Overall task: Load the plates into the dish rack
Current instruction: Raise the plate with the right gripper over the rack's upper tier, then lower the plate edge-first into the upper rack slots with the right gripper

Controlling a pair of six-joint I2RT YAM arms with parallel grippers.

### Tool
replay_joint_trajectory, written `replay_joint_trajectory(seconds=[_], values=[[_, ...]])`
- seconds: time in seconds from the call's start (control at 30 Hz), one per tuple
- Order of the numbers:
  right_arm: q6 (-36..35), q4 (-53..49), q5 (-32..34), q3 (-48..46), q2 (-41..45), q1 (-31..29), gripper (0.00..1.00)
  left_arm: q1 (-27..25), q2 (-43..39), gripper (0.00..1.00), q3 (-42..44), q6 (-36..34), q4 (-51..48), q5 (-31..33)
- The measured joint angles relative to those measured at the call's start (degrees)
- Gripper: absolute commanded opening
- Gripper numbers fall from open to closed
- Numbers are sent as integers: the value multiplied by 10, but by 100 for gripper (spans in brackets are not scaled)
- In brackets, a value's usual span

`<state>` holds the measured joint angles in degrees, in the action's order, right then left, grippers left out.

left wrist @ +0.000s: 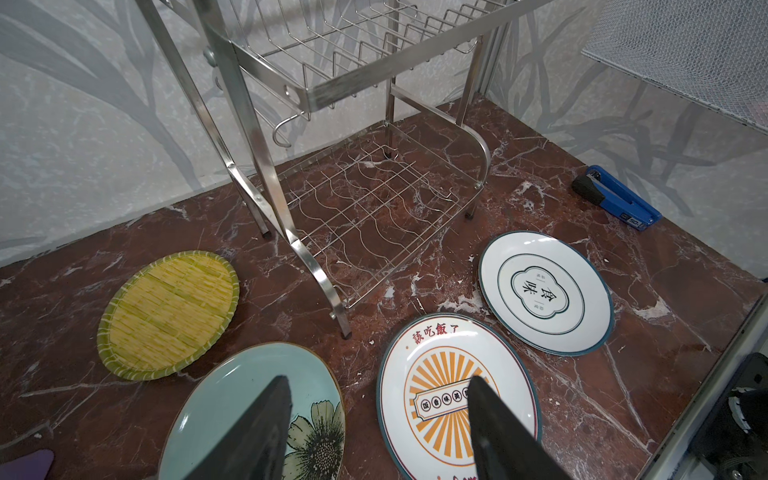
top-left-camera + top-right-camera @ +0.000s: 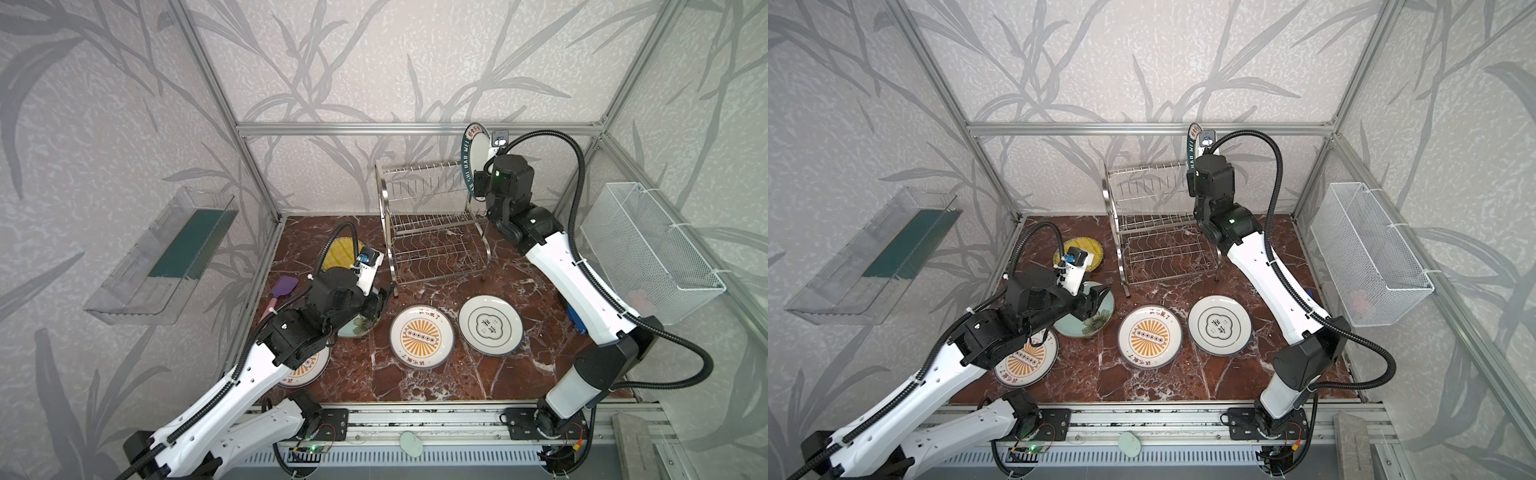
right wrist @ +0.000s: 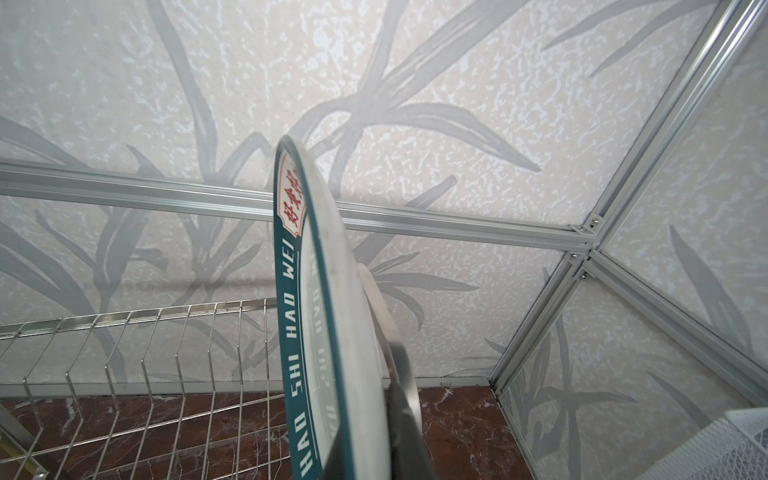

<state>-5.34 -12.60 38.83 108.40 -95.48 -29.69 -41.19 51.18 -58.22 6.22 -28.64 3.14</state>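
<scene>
My right gripper [image 3: 365, 415] is shut on a white plate with a teal lettered rim [image 2: 476, 162], held on edge above the right end of the dish rack's [image 2: 432, 216] upper shelf. My left gripper [image 1: 378, 380] hangs open and empty well above the floor, between a pale teal flowered plate [image 1: 232, 382] and an orange sunburst plate [image 1: 436, 365]. A white plate with dark markings [image 2: 490, 324] lies to the right of these. The yellow ribbed plate [image 1: 170, 309] lies left of the rack. Another sunburst plate [image 2: 1025, 357] is partly hidden under the left arm.
A purple spatula [image 2: 284, 286] lies by the left wall and a blue stapler [image 1: 615, 201] by the right wall. A white mesh basket [image 2: 648, 249] hangs on the right wall. On the left wall is a clear plastic tray [image 2: 162, 257].
</scene>
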Motion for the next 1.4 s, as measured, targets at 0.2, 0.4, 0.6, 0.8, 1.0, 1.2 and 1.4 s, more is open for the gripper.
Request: replay_joint_trajectory(seconds=[0.2,0.4,0.6,0.8,1.0,1.2,1.4], values=[[-4,8,14,-2,-2,0,0,0,-9,65,7,4,0,-3],[-9,22,28,-2,-9,0,0,0,-9,65,7,9,0,-5],[-17,34,35,-9,-25,0,0,0,-13,65,8,9,0,-7],[-23,38,41,-11,-43,0,0,0,-13,65,8,8,0,-7],[-28,40,42,-16,-51,-1,0,0,-16,65,9,7,0,-7],[-32,51,42,-26,-51,0,0,0,-17,65,11,1,-2,-7],[-33,55,42,-33,-51,0,0,0,-19,65,11,-2,-3,-7]])
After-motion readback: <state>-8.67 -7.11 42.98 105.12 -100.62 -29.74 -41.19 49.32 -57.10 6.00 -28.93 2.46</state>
